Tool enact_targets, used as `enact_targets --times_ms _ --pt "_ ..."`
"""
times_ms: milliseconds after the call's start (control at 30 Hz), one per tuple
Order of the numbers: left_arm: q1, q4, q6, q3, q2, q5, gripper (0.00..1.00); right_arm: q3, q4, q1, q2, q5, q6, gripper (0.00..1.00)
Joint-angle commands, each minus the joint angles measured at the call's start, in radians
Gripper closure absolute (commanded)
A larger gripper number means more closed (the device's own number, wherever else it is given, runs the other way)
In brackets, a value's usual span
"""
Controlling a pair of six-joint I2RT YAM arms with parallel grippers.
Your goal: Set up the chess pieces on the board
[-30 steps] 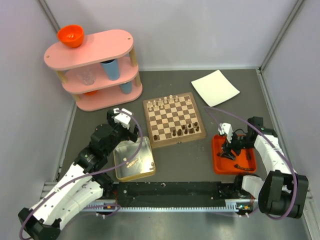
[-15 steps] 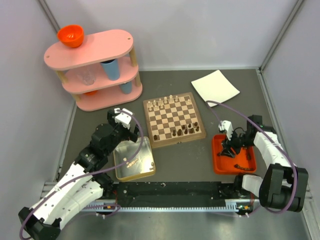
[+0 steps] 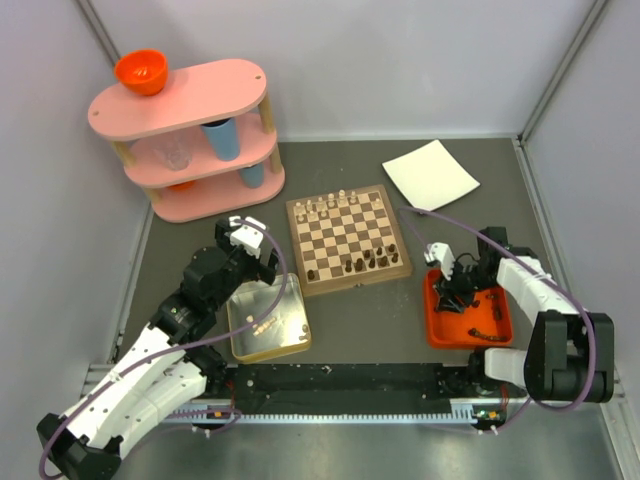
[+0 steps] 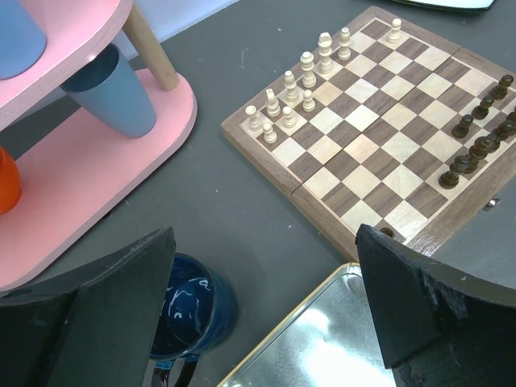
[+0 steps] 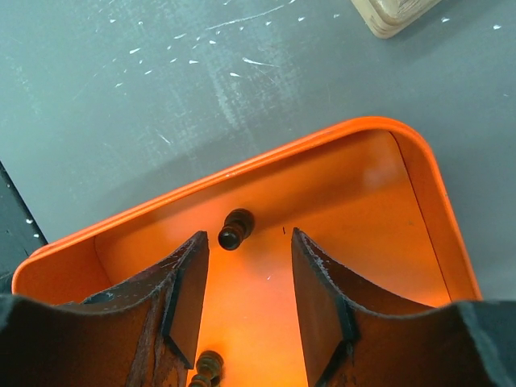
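The board [image 3: 348, 238] lies mid-table, with pale chess pieces [image 3: 325, 206] along its far-left side and dark chess pieces [image 3: 366, 264] along its near edge. The left wrist view shows the board [image 4: 379, 137] too, with the pale men [image 4: 298, 85] and the dark men [image 4: 480, 137]. My right gripper [image 3: 452, 292] reaches down into the orange tray [image 3: 440, 335]. It is open, with nothing between its fingers [image 5: 248, 243]. A dark pawn [image 5: 235, 228] lies on its side just beyond the left fingertip [image 5: 193, 266], and another dark piece [image 5: 205, 368] lies further back. My left gripper [image 4: 264, 242] hangs wide open and empty.
A silver tin [image 3: 268, 318] sits under the left gripper, and a blue mug [image 4: 189, 310] stands beside it. A pink three-tier shelf [image 3: 185, 140] at the back left holds cups and an orange bowl [image 3: 140, 71]. A white square plate [image 3: 430, 175] lies at the back right.
My right gripper has shifted left inside the orange tray, its forearm swinging toward the back, and its jaws have narrowed. The left arm has not moved.
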Motion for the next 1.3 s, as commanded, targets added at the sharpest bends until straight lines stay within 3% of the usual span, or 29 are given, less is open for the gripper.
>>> enact_targets --times_ms 0,267,567,900,1100,1267 --pt "0.003 0.039 0.008 0.026 -0.005 0.002 0.01 0.024 0.017 0.023 -0.006 -0.010 0.011 0.55" --pt "0.004 0.038 0.008 0.026 -0.008 0.001 0.01 0.040 0.013 0.056 0.043 0.014 0.020 0.70" --pt "0.003 0.036 0.008 0.028 -0.010 0.002 0.01 0.076 -0.020 0.064 0.038 0.006 0.038 1.00" --pt "0.003 0.044 0.004 0.025 -0.014 0.001 0.01 0.222 -0.175 0.039 -0.052 0.158 0.162 1.00" --pt "0.003 0.054 0.008 0.022 -0.055 -0.068 0.01 0.414 -0.201 0.061 -0.094 -0.001 0.270 1.00" --pt "0.003 0.096 0.022 -0.015 -0.131 -0.170 0.01 0.619 -0.126 0.248 0.076 -0.067 0.424 1.00"
